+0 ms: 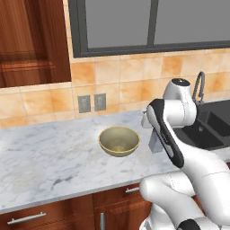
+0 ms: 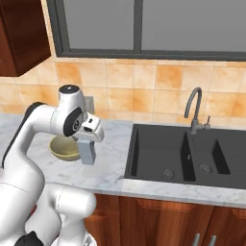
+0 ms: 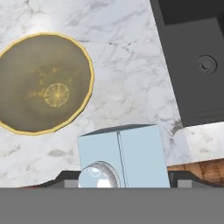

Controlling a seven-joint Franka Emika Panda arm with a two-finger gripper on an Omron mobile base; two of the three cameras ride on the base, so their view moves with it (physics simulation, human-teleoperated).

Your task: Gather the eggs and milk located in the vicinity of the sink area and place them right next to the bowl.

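My gripper (image 2: 87, 143) is shut on the milk (image 2: 87, 153), a small pale grey carton held upright just right of the bowl (image 2: 64, 148). In the hand view the milk (image 3: 127, 155) sits between the dark fingertips (image 3: 65, 177), with the olive-gold bowl (image 3: 41, 83) close by at upper left. From the left base my arm partly hides the milk (image 1: 154, 143), which stands right of the bowl (image 1: 119, 140). The dark sink (image 2: 182, 153) lies further right. The eggs are out of view.
The marble counter (image 1: 45, 152) stretches left of the bowl. A grey gooseneck faucet (image 2: 192, 108) rises behind the sink (image 1: 211, 126). Two wall outlets (image 1: 91, 102) sit on the tiled backsplash. The counter's front edge, with wooden drawers below, runs close to the milk.
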